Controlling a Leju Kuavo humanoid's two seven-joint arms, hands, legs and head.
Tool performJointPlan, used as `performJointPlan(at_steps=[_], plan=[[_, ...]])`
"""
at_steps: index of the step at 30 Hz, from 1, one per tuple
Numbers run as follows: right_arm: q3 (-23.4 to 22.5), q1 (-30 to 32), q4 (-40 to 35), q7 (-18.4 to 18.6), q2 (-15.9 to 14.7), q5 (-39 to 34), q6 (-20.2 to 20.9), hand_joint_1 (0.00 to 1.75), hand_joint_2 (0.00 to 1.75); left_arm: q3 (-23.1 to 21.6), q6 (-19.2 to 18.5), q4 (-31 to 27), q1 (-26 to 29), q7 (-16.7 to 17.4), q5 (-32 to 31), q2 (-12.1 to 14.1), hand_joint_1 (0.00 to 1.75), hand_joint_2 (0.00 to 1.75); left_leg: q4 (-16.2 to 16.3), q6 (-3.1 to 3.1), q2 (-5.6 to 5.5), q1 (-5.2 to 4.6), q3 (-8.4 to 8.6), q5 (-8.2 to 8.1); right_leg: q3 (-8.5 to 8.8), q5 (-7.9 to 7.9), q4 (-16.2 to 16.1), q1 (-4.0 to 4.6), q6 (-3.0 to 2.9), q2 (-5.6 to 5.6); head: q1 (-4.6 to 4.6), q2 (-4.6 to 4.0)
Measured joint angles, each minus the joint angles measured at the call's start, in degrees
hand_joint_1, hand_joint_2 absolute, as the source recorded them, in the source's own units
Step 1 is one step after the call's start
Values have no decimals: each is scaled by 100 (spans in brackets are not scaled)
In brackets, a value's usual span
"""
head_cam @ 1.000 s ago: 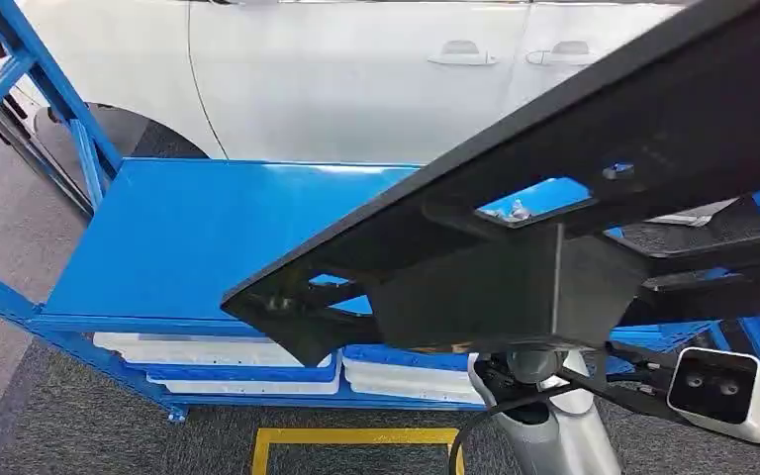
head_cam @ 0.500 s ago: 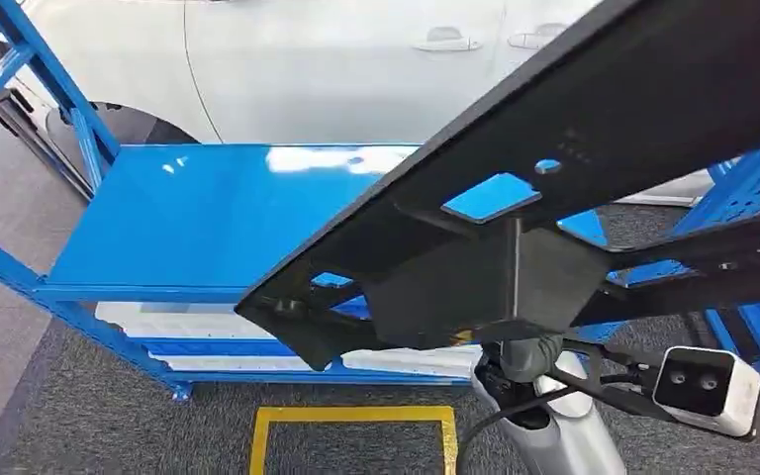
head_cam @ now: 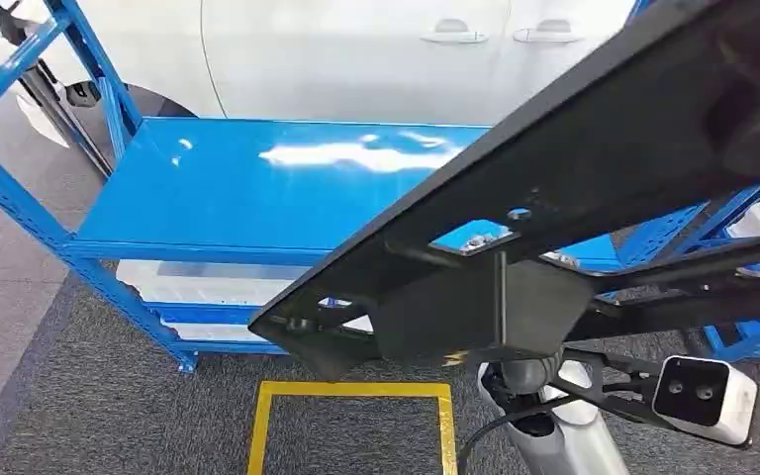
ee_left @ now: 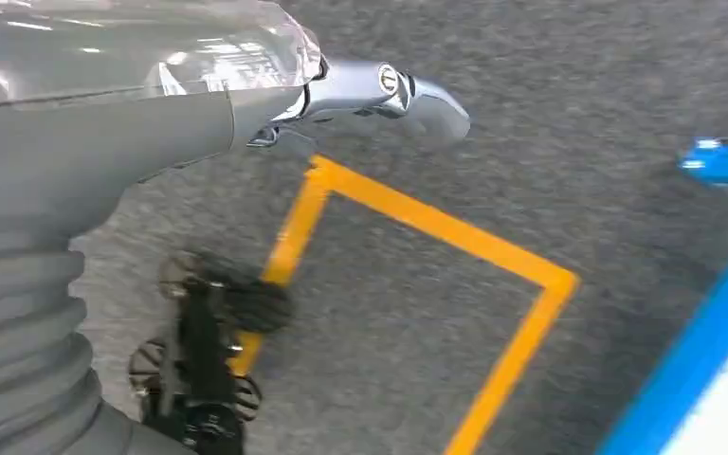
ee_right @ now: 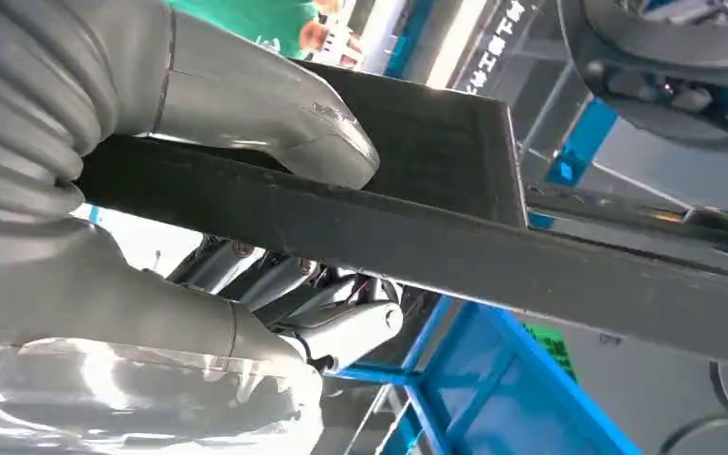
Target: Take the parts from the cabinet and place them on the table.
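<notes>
Right robot hand (ee_right: 246, 237): clamped the black part (head_cam: 594, 198), thumb over, fingers under (carrying grip).
Left robot hand (ee_left: 379, 90): empty, hanging.
Worktop (head_cam: 277, 188): at 11 o'clock.

White characters run along a dark overhead beam (ee_right: 514, 38) at one o'clock in the right wrist view; too blurred to read.

The large black flat part (head_cam: 594, 148) looked like matt plastic, faintly textured along its edge. The blue metal worktop (head_cam: 257, 188) was smooth and glossy, catching white glare. The grey carpet floor (head_cam: 89, 416) was rough and nubbly. The right hand (ee_right: 246, 218) showed smooth silver-grey casing and a ribbed rubbery cover.
</notes>
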Motion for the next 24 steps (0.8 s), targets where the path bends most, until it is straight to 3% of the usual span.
performJointPlan(at_steps=[1,3,4,5,6,8,9,10,11,13,14,15,16,17,18,19,21,22,24], plan=[[0,2,4,2,-59,-22,11,175,175,0,7,0,1,35,-32,-9,0,175,21,-12,4,5,-112,68,115,187,19,-19,19,-1,0,0],[-4,31,-2,2,-140,-24,123,175,175,0,13,0,5,79,-81,-31,0,175,85,-50,4,15,-294,163,625,589,-580,-39,24,-2,0,0],[-33,76,-26,2,-157,-28,228,175,175,0,13,0,12,83,-85,-39,0,175,130,-80,2,17,-372,207,1047,624,-1149,-52,16,-2,0,0],[-78,121,-63,2,-162,-41,328,175,175,0,13,0,18,87,-90,-44,0,175,172,-114,-10,-1,-421,237,1361,371,-1643,-46,-6,1,0,0],[-105,171,-88,-2,-166,-46,400,175,175,0,13,0,22,87,-90,-48,0,175,194,-147,-17,-6,-439,271,1441,339,-1798,-1,-85,22,-11,0],[-209,295,-114,-2,-168,-37,741,175,175,0,13,0,43,74,-89,-56,0,175,149,-228,-15,-1,-436,385,1363,397,-1762,31,-159,28,-9,0],[-330,381,-114,-2,-126,22,1019,175,175,0,13,0,71,68,-92,-66,0,175,113,-281,-27,4,-455,459,1317,463,-1782,33,-233,19,-7,0],[-422,419,-109,2,-91,64,1201,175,175,-2,9,0,73,61,-94,-66,0,175,152,-300,-31,34,-500,416,1251,551,-1812,-15,-292,-10,-7,0],[-496,441,-109,2,-46,103,1351,175,175,-2,2,0,94,41,-98,-77,0,175,299,-319,-32,37,-592,124,1161,628,-1812,-6,-340,-8,-9,0],[-596,486,-114,-2,48,120,1419,175,175,-2,-31,0,97,-15,-142,-79,0,175,1018,-353,-33,42,-777,-604,989,770,-1810,9,-376,-11,-9,0],[-645,532,-114,-2,79,118,1434,175,175,-4,-70,0,86,-51,-181,-74,0,175,1474,-372,-33,41,-865,-864,899,842,-1808,27,-382,-16,-9,0],[-678,581,-114,0,101,114,1434,175,175,-11,-101,0,80,-66,-214,-72,0,175,1824,-379,-32,42,-886,-938,806,913,-1797,41,-383,-20,-9,0],[-691,626,-116,0,112,103,1434,175,175,-26,-127,0,79,-68,-247,-68,0,175,1944,-373,-33,42,-811,-816,707,980,-1789,52,-382,-27,-9,0],[-699,655,-116,0,116,96,1434,175,175,-50,-133,0,81,-68,-258,-68,0,175,1846,-358,-33,41,-640,-613,615,1042,-1775,58,-377,-28,-9,0],[-713,668,-116,0,134,92,1434,175,175,-68,-142,0,77,-68,-269,-66,0,175,1587,-334,-34,36,-394,-418,530,1097,-1756,67,-370,-26,-9,0],[-732,678,-131,0,160,94,1434,175,175,-83,-142,0,61,-68,-275,-66,0,175,1016,-277,-38,22,60,-293,435,1167,-1737,80,-357,-19,-9,0],[-767,680,-168,-2,188,101,1434,175,175,-96,-144,0,5,-68,-280,-44,0,175,-11,-182,-30,-25,725,-697,373,1242,-1712,97,-309,-14,-9,0],[-787,681,-166,-2,190,99,1434,175,175,-98,-144,0,-11,-59,-280,-44,0,175,31,-183,-25,-39,658,-678,398,1272,-1744,87,-264,-33,-9,0],[-835,651,-158,-2,190,66,1449,175,175,-98,-144,0,-15,-44,-280,-41,0,175,-16,-97,-23,-58,637,-602,402,1384,-1793,50,-183,-34,-7,0]])
